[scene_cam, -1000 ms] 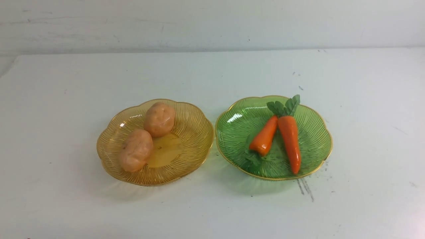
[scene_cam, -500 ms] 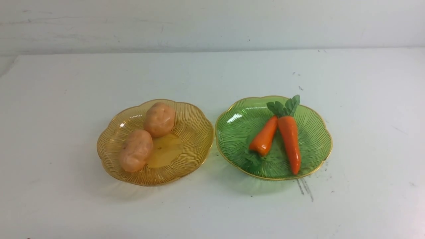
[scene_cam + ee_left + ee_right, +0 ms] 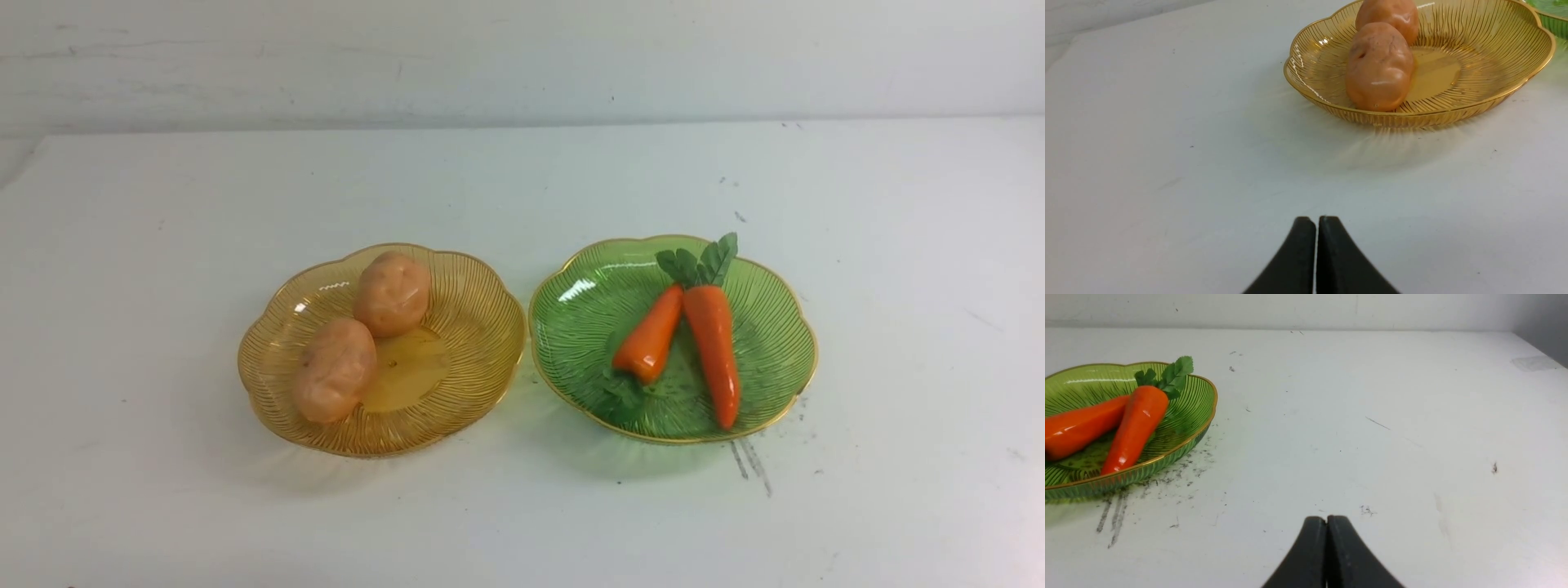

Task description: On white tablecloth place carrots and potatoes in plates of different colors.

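On the white tablecloth point(image 3: 522, 180) an amber-yellow plate point(image 3: 482, 343) at centre left holds two potatoes, one nearer point(image 3: 335, 369) and one farther point(image 3: 393, 294). A green plate point(image 3: 580, 327) at centre right holds a short carrot point(image 3: 649, 336) and a longer carrot point(image 3: 714, 347), lying side by side. Neither arm appears in the front view. My left gripper point(image 3: 1316, 219) is shut and empty, well back from the amber plate point(image 3: 1515, 53). My right gripper point(image 3: 1326, 518) is shut and empty, away from the green plate point(image 3: 1200, 412).
Dark scuffs and pen-like streaks point(image 3: 751, 465) mark the cloth by the green plate's near rim. A pale wall point(image 3: 522, 57) rises behind the table's far edge. The table's right edge point(image 3: 1539, 351) shows in the right wrist view.
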